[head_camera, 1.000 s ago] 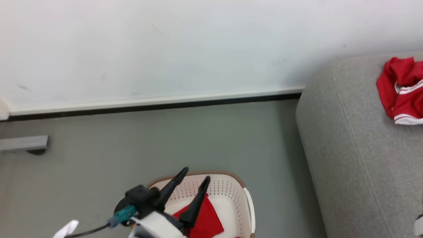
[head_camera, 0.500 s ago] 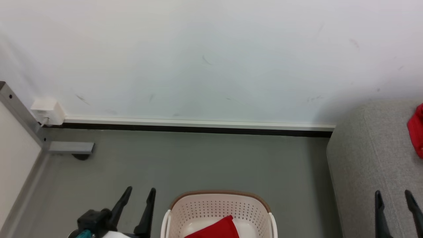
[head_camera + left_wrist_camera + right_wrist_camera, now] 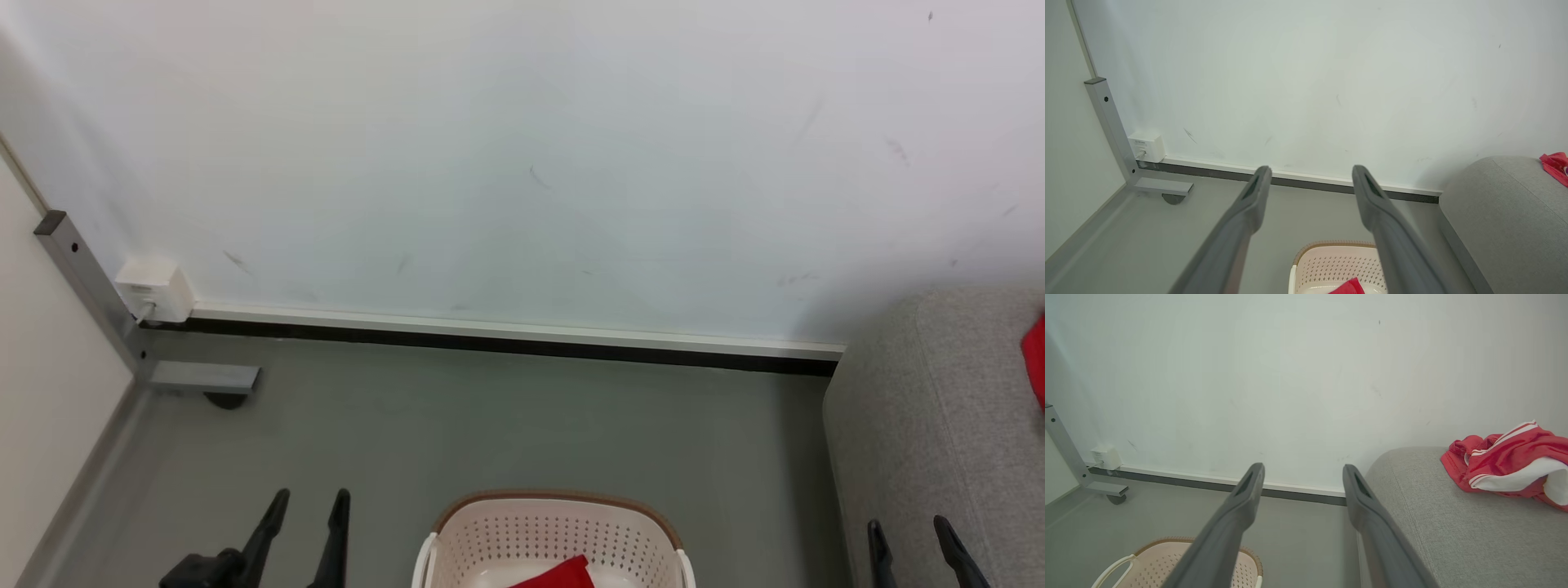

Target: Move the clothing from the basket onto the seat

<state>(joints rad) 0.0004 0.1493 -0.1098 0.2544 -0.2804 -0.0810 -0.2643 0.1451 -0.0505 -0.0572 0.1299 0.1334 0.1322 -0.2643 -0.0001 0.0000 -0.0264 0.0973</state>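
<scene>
Left gripper (image 3: 312,500) sat at the lower left of the head view with its two dark fingers spread wide and nothing between them, over the grey floor (image 3: 490,425) just left of the basket (image 3: 559,496) and not touching it. Right gripper (image 3: 908,535) was the same deal at the lower right, jaws wide apart and empty, showing against the grey seat (image 3: 922,441). So the basket sat between the two grippers, standing on the floor near the seat's rounded end. One red piece of clothing (image 3: 562,574) lay inside the basket, only its corner showing at the bottom edge, lower than the left fingertips and off to their right. A second red garment (image 3: 1506,461) with white stripes lay crumpled on top of the seat, up and to the right of the right gripper and well clear of it. Plain white wall (image 3: 522,163) behind it all
</scene>
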